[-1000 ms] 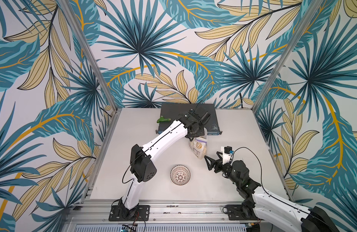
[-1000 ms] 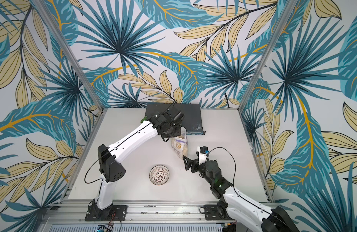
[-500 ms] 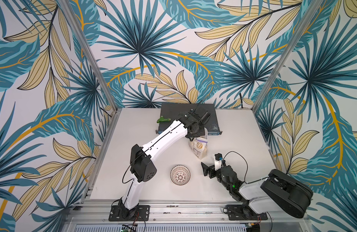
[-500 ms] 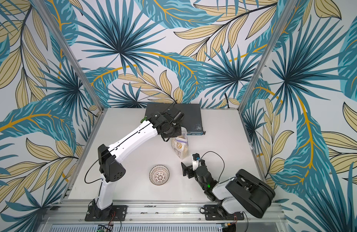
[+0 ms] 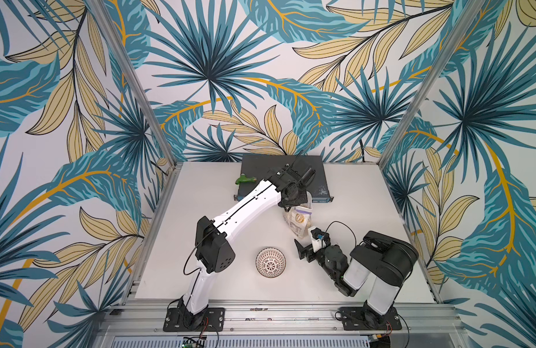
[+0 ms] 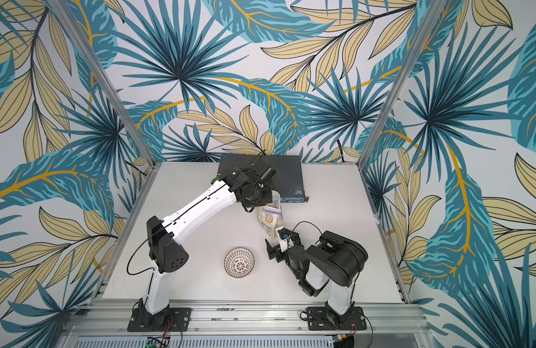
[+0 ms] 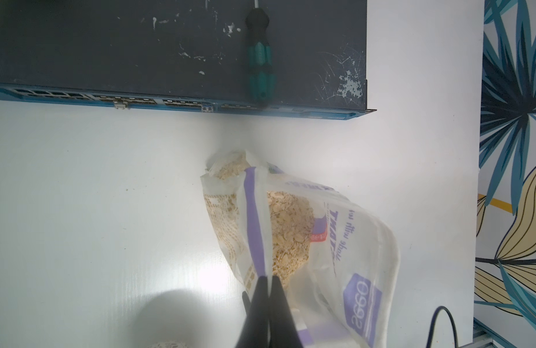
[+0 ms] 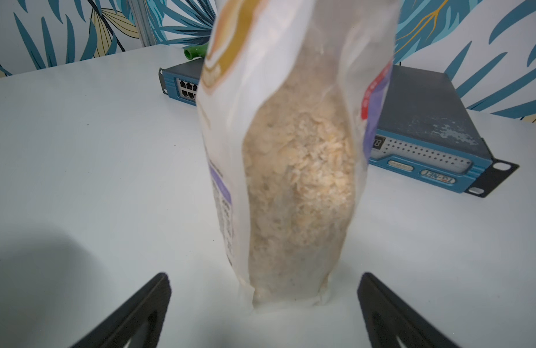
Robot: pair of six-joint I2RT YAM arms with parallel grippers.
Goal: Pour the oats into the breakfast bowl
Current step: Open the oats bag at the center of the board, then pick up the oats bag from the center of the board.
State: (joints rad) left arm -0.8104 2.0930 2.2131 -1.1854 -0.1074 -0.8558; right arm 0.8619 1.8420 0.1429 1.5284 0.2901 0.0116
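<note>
Two grippers attend one clear plastic pouch with a white-and-purple label and a gold round seal [image 5: 300, 220], which stands upright on the pale grey table [image 5: 200, 192] at about 1 o'clock from the small round white bowl with a dark lattice pattern [image 5: 270, 262]. The left gripper [image 7: 266, 281] has its jaws pinched tight on the pouch's top edge along the purple strip, and the pale beige oats [image 7: 291, 229] show through the film beneath it; whether the mouth is fully open I cannot tell. The right gripper [image 8: 264, 280] sits at about 3 o'clock from the bowl, its jaws spread wide, one to each side of the pouch's lower end and touching neither side. The pouch's base appears to rest on the table. At 12 o'clock on the table lies a dark flat network switch with a blue front [image 7: 140, 45], and a screwdriver with a green-and-black handle [image 7: 260, 60] lies on top of it, both well apart from the bowl. The bowl's inner pattern shows bare in both top views, so I judge pouring has not begun and the step in hand is securing a second hold. The next move likely calls for the right jaws to close gently on the lower body, then a carry toward 7 o'clock and a tilt over the bowl.
</note>
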